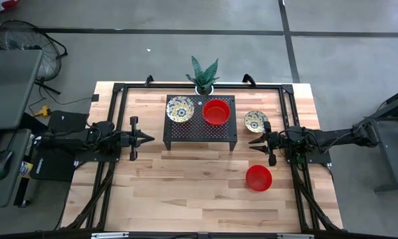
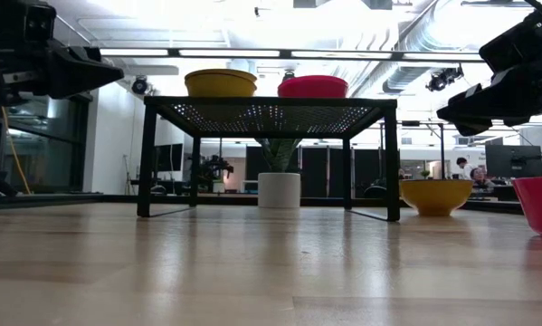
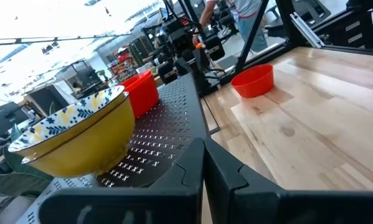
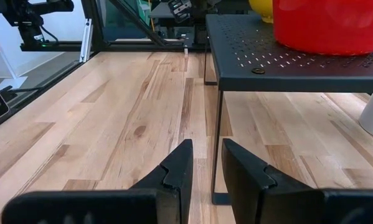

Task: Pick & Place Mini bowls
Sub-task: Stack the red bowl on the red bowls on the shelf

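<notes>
Wooden counter (image 1: pixel 185 192) with a black perforated rack (image 1: pixel 200 129) near the far edge. On the rack, 3 bowls: 2 nested patterned bowls (image 1: pixel 179 109) on the left, red bowl (image 1: pixel 216 111) on the right. Beyond the rack, a white pot (image 1: pixel 204 87) with a green plant. On the counter right of the rack, a 3rd patterned bowl (image 1: pixel 256 121), just beside the right tool's arm. Nearer the front, a 2nd red bowl (image 1: pixel 258 178), standing alone on the wood, well apart from the rack.

Left tool (image 1: pixel 147 139) held left of the rack, pointing at it, level with the rack top as seen from the left wrist; fingers pressed together, nothing between them. Right tool (image 1: pixel 254 141) held just right of the rack, between the 2 counter bowls, pointing at the rack; fingers a little apart with a narrow gap, pinching nothing.

From the low camera, the rack bowls sit on the shelf top, the pot behind and below it, the patterned counter bowl (image 2: pixel 435 196) right of the rack legs, the red one (image 2: pixel 539 206) at the right edge.
</notes>
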